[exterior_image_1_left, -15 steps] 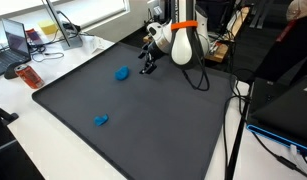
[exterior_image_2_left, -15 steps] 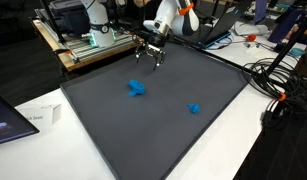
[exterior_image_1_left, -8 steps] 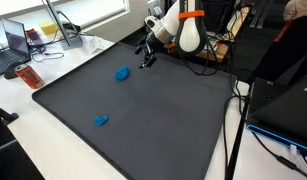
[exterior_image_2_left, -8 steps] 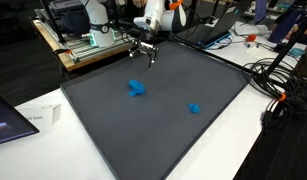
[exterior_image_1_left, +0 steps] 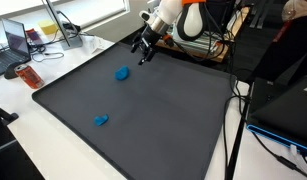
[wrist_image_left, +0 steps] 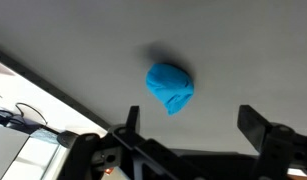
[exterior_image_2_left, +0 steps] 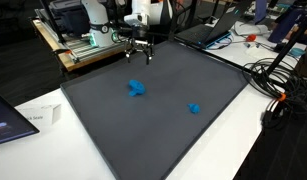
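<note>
My gripper (exterior_image_1_left: 144, 57) (exterior_image_2_left: 136, 55) hangs open and empty above the far edge of the dark mat (exterior_image_1_left: 153, 110) (exterior_image_2_left: 163, 120) in both exterior views. A crumpled blue object (exterior_image_1_left: 121, 73) (exterior_image_2_left: 137, 88) lies on the mat a short way in front of it. In the wrist view the same blue object (wrist_image_left: 169, 87) lies on the mat ahead of my gripper (wrist_image_left: 188, 120), between the lines of the two black fingers (wrist_image_left: 261, 127), untouched. A second, smaller blue object (exterior_image_1_left: 101, 120) (exterior_image_2_left: 194, 108) lies farther off on the mat.
A laptop (exterior_image_1_left: 15, 42) and a red item (exterior_image_1_left: 29, 77) lie on the white table beside the mat. A rack with equipment (exterior_image_2_left: 78, 30) stands behind the mat. Cables (exterior_image_2_left: 278, 85) run along one side. Another laptop (exterior_image_2_left: 13, 120) sits at the near corner.
The arm has swung back and sideways along the mat's far edge and risen a little. The gripper stays open and empty. Both blue objects have not moved.
</note>
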`<action>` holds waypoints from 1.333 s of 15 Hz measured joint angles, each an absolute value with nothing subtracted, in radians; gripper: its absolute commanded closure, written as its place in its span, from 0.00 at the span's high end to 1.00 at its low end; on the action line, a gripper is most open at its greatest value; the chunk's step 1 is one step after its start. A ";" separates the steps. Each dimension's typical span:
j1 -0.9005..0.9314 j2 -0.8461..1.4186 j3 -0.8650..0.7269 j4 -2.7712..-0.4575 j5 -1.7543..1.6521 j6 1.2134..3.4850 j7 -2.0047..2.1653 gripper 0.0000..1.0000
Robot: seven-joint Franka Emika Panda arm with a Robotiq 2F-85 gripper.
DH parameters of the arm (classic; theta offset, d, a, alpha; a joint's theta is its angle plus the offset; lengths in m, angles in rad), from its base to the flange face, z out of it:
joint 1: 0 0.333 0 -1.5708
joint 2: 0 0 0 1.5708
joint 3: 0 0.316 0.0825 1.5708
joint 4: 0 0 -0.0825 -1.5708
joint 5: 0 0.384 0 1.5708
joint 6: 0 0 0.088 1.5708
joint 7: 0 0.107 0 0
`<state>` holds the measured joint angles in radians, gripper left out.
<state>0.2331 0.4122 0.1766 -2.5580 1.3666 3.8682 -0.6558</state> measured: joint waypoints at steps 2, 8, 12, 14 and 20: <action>0.215 0.371 0.173 -2.604 1.298 3.836 -0.642 1.00; 0.115 0.248 0.169 -2.709 1.084 3.698 -0.638 1.00; 0.023 0.174 0.151 -2.744 0.925 3.544 -0.668 1.00; -0.023 0.146 0.136 -2.740 0.879 3.443 -0.722 1.00; -0.114 0.105 0.046 -2.741 0.788 3.239 -0.895 1.00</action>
<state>-0.1143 0.1054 0.0456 -2.7406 0.7883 3.2393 -0.8955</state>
